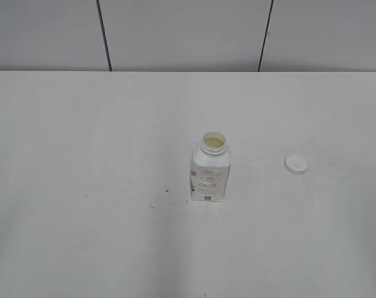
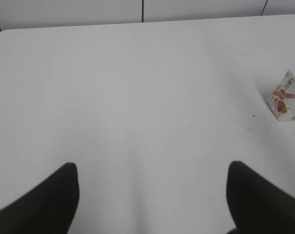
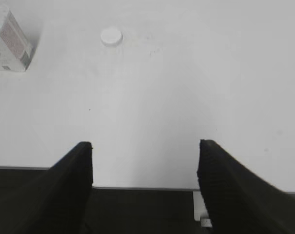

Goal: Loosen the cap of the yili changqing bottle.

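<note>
The yili changqing bottle [image 1: 210,172] stood upright at table centre, neck open; the cap [image 1: 296,164] lay apart at its three o'clock. My left gripper [image 2: 152,195] and right gripper [image 3: 145,170] were spread wide, empty. Loosening looked complete; I judged only retreat remained.

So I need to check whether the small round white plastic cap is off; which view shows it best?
The exterior view: the small round white plastic cap lies alone on the table, right of the open white squarish bottle. The right wrist view shows it somewhat larger and nearer; the left wrist view misses it.
</note>
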Tool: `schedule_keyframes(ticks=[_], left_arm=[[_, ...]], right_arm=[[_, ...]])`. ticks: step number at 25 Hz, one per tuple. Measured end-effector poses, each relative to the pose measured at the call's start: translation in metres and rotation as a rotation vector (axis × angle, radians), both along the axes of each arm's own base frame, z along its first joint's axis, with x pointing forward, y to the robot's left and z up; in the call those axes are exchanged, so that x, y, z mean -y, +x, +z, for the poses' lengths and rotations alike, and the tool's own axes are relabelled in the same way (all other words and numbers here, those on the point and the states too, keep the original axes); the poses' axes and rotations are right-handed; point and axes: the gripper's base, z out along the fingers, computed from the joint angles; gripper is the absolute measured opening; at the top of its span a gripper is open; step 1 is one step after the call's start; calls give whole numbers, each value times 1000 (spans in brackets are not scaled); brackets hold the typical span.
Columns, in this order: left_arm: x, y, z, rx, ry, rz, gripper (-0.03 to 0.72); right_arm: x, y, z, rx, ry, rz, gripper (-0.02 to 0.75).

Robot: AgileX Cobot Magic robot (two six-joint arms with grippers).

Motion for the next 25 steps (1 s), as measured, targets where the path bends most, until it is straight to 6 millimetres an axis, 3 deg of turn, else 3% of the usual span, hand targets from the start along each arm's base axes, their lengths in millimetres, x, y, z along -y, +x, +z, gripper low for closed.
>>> schedule_keyframes(ticks=[5, 25], left_arm=[[0, 0, 0, -1, 0, 0, 565], [0, 0, 0, -1, 2, 1, 565]], right_arm=[[0, -19, 0, 140, -3, -2, 532], [1, -16, -5, 173, 11, 103, 532]])
